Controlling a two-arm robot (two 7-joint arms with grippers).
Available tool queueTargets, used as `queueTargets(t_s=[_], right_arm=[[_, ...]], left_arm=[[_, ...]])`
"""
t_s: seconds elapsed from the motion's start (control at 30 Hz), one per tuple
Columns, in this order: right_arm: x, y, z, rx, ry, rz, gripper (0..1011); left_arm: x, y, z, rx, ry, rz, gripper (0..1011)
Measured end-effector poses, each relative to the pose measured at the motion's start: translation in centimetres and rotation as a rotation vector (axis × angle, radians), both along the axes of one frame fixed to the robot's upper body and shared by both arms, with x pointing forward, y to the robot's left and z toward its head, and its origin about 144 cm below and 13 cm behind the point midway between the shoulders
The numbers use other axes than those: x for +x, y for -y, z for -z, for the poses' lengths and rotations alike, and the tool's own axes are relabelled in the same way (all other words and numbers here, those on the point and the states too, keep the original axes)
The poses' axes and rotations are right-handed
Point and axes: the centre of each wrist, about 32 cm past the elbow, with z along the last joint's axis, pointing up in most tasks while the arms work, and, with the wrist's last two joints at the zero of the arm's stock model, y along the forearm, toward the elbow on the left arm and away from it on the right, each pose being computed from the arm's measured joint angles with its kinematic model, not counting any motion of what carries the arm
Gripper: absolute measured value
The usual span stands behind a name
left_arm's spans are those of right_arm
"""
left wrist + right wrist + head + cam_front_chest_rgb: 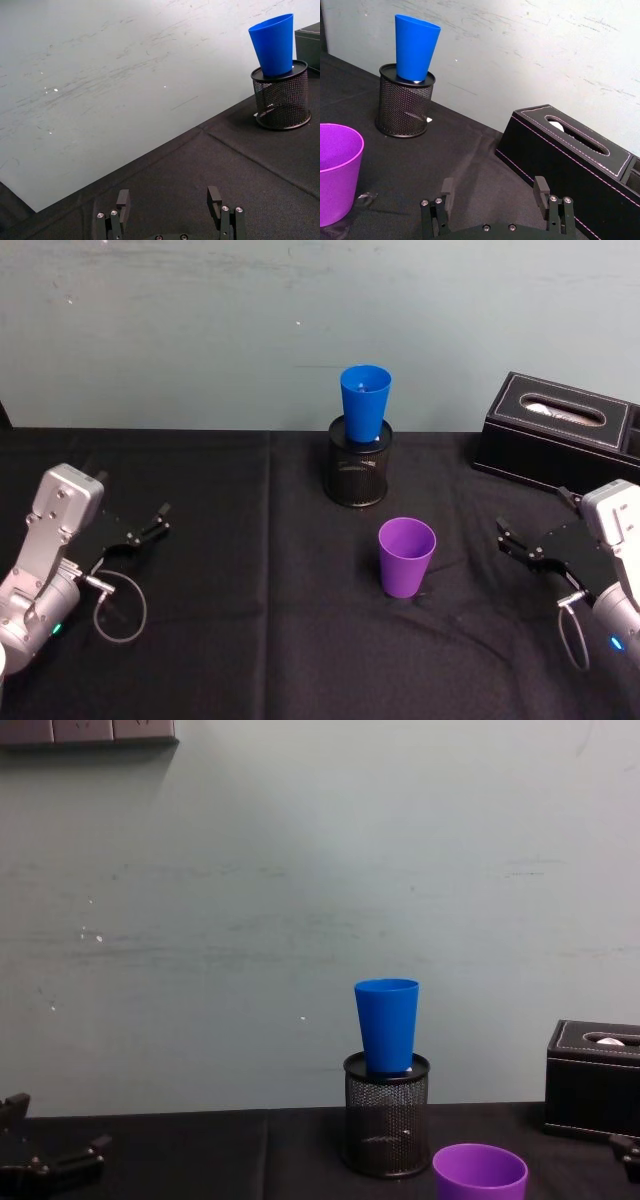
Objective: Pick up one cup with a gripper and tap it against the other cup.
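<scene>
The purple cup (406, 555) stands upright on the black cloth near the table's middle, also seen in the right wrist view (336, 170) and the chest view (480, 1175). Behind it the blue cup (364, 402) sits upright on an upturned black mesh pen holder (359, 464); the blue cup (273, 44) (415, 47) (387, 1023) rises well above the holder. My right gripper (516, 541) hovers open at the right, a little way right of the purple cup, its fingers (542, 192) empty. My left gripper (158, 522) is parked open at the far left, fingers (214, 198) empty.
A black tissue box (555, 432) with white stitching stands at the back right, close behind my right arm. A pale wall (300, 900) runs behind the table. Bare black cloth (250, 620) stretches between the left gripper and the cups.
</scene>
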Motion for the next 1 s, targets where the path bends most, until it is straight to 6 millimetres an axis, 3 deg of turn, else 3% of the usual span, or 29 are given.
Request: queueTargets(t_s=[1.0], right_arm=[[0.0,0.0,0.0,0.0,0.0,0.0,1003]], left_arm=[[0.0,0.0,0.0,0.0,0.0,0.0,1011]])
